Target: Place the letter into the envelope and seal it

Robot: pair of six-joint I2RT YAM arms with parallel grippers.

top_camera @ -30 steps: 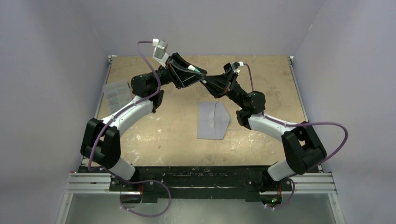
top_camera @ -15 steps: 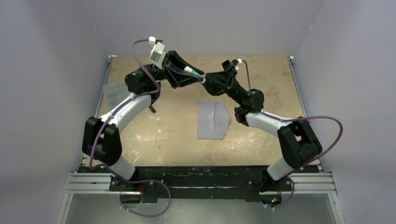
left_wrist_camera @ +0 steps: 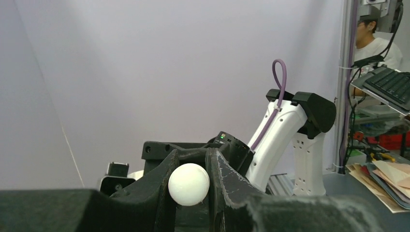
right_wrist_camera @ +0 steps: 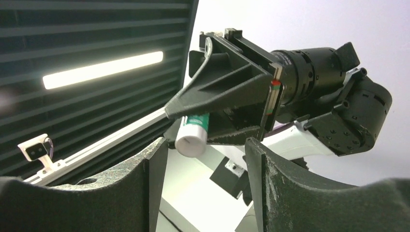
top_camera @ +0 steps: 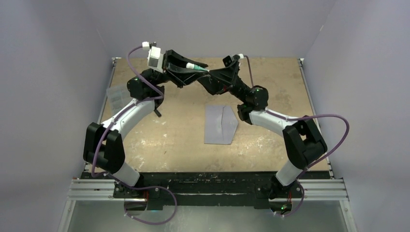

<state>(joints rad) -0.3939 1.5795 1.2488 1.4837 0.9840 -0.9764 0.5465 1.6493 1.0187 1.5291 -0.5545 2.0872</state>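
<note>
The grey-blue envelope point(top_camera: 220, 124) lies flat mid-table, its pointed flap open toward the right. The peach-tan letter is not in view. My left gripper point(top_camera: 199, 67) is raised over the far part of the table and is shut on a white glue stick with a green label point(top_camera: 195, 67); the stick's round white end shows between its fingers in the left wrist view point(left_wrist_camera: 188, 184). My right gripper point(top_camera: 207, 77) is open and faces the left one. In the right wrist view the stick's other end point(right_wrist_camera: 193, 136) sits just beyond the open fingertips point(right_wrist_camera: 157, 150), not touching them.
A clear ribbed plastic box point(top_camera: 116, 95) lies at the table's left edge. A small dark object point(top_camera: 157, 113) lies on the table beside the left arm. Pale grey walls close in the back and both sides.
Both grippers have risen and shifted left and toward the back wall, staying face to face. The glue stick stays in the left gripper. The envelope has not moved.
</note>
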